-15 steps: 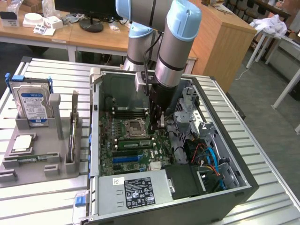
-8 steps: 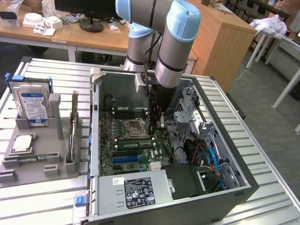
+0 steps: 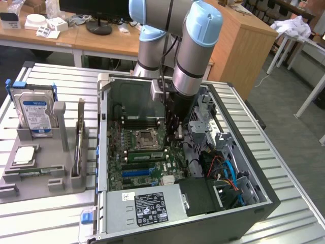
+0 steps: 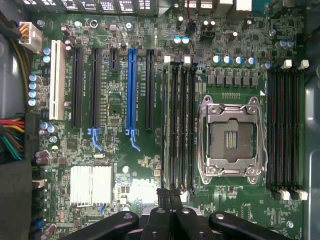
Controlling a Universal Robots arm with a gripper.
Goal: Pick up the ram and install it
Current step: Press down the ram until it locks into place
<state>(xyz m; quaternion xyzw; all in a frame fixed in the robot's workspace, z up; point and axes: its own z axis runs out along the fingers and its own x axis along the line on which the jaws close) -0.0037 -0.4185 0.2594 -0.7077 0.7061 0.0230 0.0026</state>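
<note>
Gripper [image 3: 176,134] is closed tight with nothing visibly clamped. It hangs inside the open PC case [image 3: 264,193], over the motherboard [image 4: 125,165] at the end of the memory slots [image 4: 179,125], one of which already holds a green module. We read the ram [image 3: 80,136] as the board standing on edge in the grey tray [image 3: 35,189], well apart on the exterior view's left. For the pick, we'd pinch its flat faces mid-length and lift straight. In the way are the case wall [image 3: 101,127], the hard drive [image 3: 34,109] and the processor chip [image 3: 24,155].

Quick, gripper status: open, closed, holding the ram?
Gripper: closed, fingertips together above the motherboard, nothing seen held between them.
</note>
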